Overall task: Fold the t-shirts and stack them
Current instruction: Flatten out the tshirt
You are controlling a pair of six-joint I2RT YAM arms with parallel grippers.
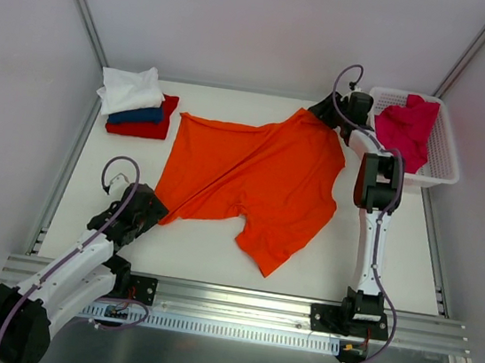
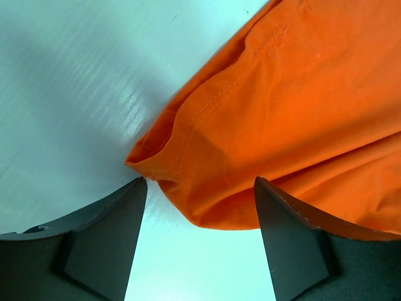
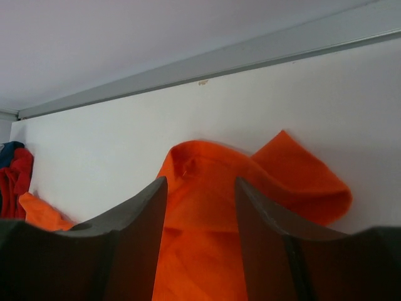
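The orange t-shirt (image 1: pixel 252 178) lies spread and rumpled across the middle of the desk (image 1: pixel 198 247), one sleeve pointing toward the near edge; its near-left corner reaches the left pincer (image 1: pixel 151 208), and its far-right corner reaches the right pincer (image 1: pixel 323 110).

The left pincer sits low at that near-left corner, its jaws standing well apart and clenched on nothing. In the left wrist view the hemmed corner of the orange cloth rests on the desk in the gap; the tip of the corner is just beside the left finger (image 2: pixel 113 232), while the rest of the fabric runs up and away past the right finger (image 2: pixel 294 244).

The right pincer is stretched to the far side of the desk, just beside the white lattice basket (image 1: pixel 442 163); its jaws are also parted, nothing pinched. In the right wrist view a raised fold of the orange cloth shows between and beyond the fingers (image 3: pixel 131 238), slightly blurred at its top edge, with a loose flap lying to the right of it on the desk.

At the far-left corner, well apart from both pincers, sits a stack; the white t-shirt (image 1: pixel 131 88) is on top, the dark blue one (image 1: pixel 137 116) under it, the red one (image 1: pixel 142 128) lowest. The crimson-pink t-shirt (image 1: pixel 406 127) is heaped in the basket.
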